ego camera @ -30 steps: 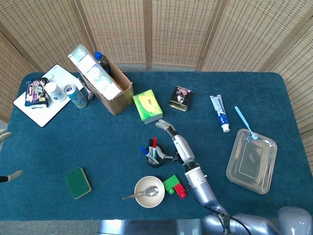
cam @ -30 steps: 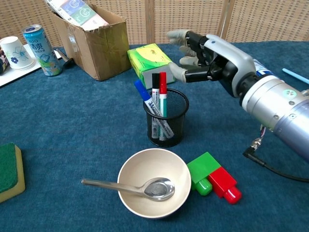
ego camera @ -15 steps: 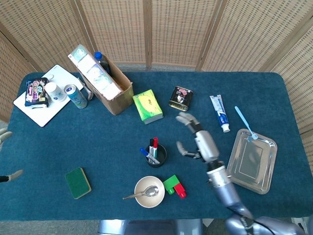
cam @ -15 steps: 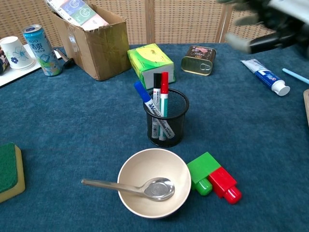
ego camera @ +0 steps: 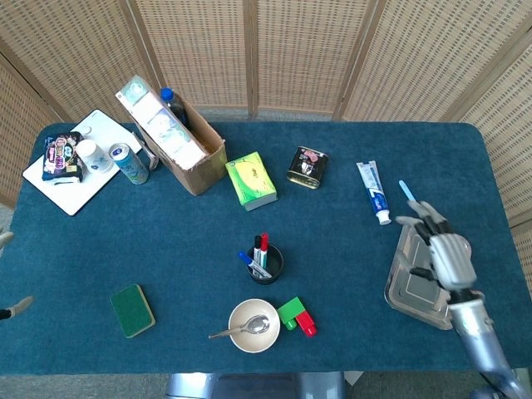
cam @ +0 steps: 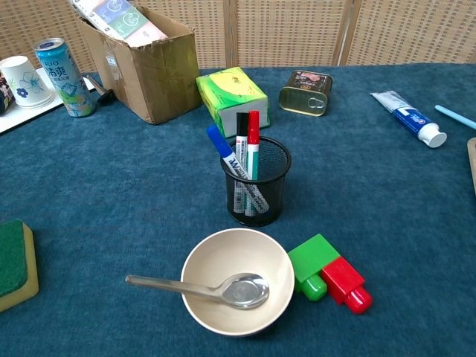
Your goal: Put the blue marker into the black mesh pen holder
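Centre frame: your blue marker stands in the black mesh pen holder; lower right, your right robot hand spreads wide, empty, over the tray.

1. From my seat the table cover looks like matt blue cloth, kinda fuzzy.
2. Black mesh pen holder reads as wire metal.
3. Tray and spoon look like shiny metal.
4. Box is creased brown cardboard.
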Robot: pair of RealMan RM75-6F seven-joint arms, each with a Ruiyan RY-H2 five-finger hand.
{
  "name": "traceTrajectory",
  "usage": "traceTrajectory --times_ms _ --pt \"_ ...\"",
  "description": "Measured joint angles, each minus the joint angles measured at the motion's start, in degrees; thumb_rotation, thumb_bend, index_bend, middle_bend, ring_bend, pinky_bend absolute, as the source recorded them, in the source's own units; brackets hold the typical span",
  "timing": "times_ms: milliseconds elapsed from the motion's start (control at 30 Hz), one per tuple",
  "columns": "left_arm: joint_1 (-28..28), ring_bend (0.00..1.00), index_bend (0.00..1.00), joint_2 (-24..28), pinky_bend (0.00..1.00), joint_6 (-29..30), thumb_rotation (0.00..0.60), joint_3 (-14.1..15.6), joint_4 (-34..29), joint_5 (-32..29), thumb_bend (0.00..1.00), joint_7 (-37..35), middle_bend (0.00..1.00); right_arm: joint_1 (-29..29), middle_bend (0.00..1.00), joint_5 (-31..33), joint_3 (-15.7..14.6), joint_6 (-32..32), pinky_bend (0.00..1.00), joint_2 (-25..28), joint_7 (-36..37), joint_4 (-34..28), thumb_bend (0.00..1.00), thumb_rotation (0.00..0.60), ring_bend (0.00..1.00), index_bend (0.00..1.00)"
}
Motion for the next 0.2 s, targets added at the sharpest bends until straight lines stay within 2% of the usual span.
traceTrajectory --times_ms 200 --pt "1.87 0.0 0.11 -2.49 0.02 2.2 0.6 0.6 2.64 -0.01 0.14 2.75 0.0 -4.6 0.05 -0.25 -2.74 4.03 0.03 0.76 -7.29 0.84 0.33 0.6 0.0 0.25"
